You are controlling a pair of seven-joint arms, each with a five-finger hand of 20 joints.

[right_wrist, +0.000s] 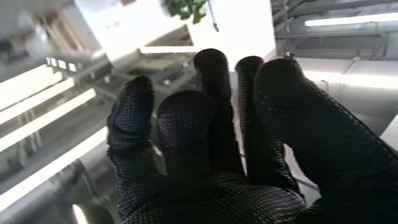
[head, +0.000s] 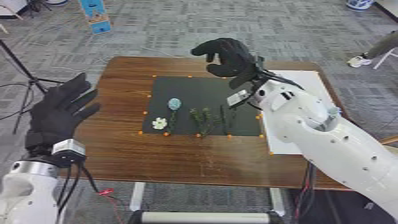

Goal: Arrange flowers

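Observation:
On the dark mat (head: 191,87) lie a pale blue flower (head: 174,103) with a green stem, a white flower (head: 159,123) and some green sprigs (head: 205,120). My right hand (head: 233,59) is above the mat's far edge, beyond the flowers, open with loosely bent fingers and nothing visible in it. In the right wrist view the same right hand (right_wrist: 213,175) has its fingers up and apart. My left hand (head: 59,112) is open at the table's left side, away from the flowers.
A white board (head: 311,82) lies along the table's right side, partly under my right arm. A small bluish thing (head: 334,111) shows beside that arm. Orange markers surround the mat on the brown table (head: 115,120). Green leaves (right_wrist: 185,8) show beyond my fingers in the right wrist view.

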